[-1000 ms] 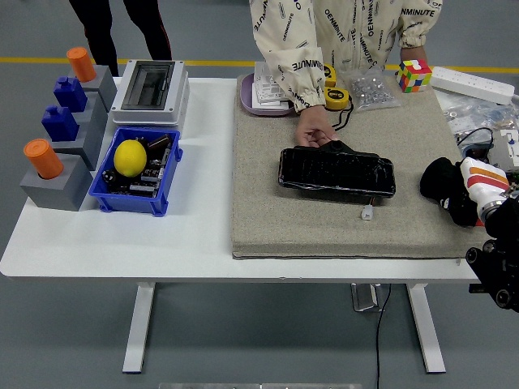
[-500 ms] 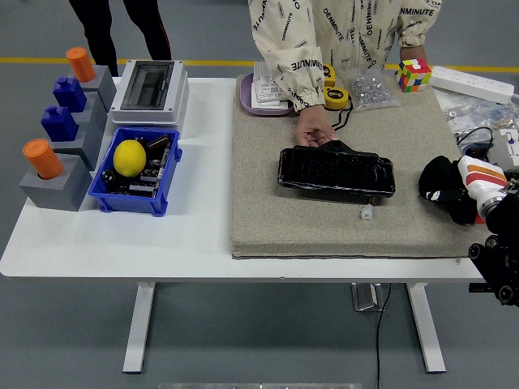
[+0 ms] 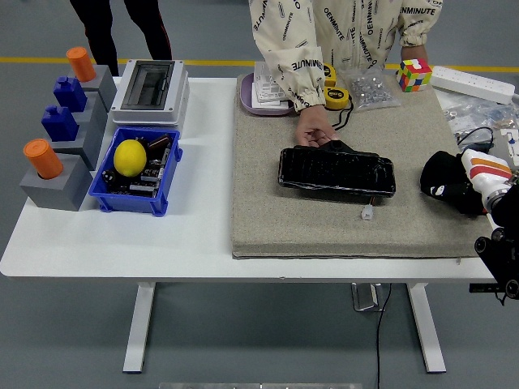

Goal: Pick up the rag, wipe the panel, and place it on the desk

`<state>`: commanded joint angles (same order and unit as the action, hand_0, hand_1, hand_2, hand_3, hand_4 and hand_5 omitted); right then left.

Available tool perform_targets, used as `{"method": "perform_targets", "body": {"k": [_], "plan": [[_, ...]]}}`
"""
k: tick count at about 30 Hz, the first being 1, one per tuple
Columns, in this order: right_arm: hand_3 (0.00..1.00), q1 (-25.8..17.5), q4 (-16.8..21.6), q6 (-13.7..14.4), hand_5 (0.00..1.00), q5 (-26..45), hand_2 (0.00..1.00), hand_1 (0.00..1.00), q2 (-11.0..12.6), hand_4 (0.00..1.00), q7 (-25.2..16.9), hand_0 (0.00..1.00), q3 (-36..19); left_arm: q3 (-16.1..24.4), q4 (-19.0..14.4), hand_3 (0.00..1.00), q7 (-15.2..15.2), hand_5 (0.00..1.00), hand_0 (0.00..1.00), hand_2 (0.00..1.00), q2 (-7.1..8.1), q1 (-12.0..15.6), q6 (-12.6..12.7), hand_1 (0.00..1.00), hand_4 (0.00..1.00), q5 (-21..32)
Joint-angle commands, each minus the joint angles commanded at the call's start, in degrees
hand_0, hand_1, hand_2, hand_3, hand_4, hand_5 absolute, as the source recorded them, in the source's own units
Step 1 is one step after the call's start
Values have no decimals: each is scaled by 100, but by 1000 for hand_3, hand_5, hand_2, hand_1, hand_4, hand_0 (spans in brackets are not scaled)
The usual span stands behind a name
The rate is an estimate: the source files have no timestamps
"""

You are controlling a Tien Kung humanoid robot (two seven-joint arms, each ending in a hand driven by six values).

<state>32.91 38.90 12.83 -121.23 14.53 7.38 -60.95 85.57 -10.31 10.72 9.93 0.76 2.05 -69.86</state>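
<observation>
A glossy black panel point(image 3: 336, 171) lies flat in the middle of the beige mat point(image 3: 268, 219). A person's hand point(image 3: 312, 130) rests at the panel's far left edge, steadying it. My right hand point(image 3: 454, 185) comes in at the mat's right edge, about a hand's width right of the panel. Its white wrist with an orange stripe point(image 3: 486, 174) shows behind a bunched black rag point(image 3: 442, 182), on which the fingers are curled. The rag hides the fingers themselves. A small white connector point(image 3: 366, 213) lies on the mat just in front of the panel.
A blue bin point(image 3: 134, 172) with a yellow lemon point(image 3: 130, 157), a grey switch box point(image 3: 150, 85) and grey blocks with orange and blue pegs point(image 3: 61, 130) stand at the left. Tape measures point(image 3: 336, 97), a puzzle cube point(image 3: 413, 74), a power strip point(image 3: 474, 83) and cables point(image 3: 478, 134) crowd the back right.
My right hand with the rag has drifted slightly to the right and up, away from the panel. The panel and the person's hand have stayed put.
</observation>
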Motion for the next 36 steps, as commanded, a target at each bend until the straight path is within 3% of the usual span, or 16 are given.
{"method": "perform_targets", "body": {"k": [19, 20, 36], "plan": [[652, 103, 159, -151, 523, -132, 704, 617, 148, 998, 41, 620, -75, 43, 0, 565, -8, 472, 646, 741, -9, -28, -1, 695, 597, -18], [699, 105, 165, -163, 529, -136, 717, 636, 154, 998, 44, 633, -77, 45, 0, 565, -8, 474, 645, 741, -9, -29, 0, 695, 597, -18], [721, 105, 378, -357, 540, -159, 737, 653, 295, 998, 127, 664, -101, 75, 0, 565, -11, 474, 648, 740, -10, -20, 0, 696, 598, -26]]}}
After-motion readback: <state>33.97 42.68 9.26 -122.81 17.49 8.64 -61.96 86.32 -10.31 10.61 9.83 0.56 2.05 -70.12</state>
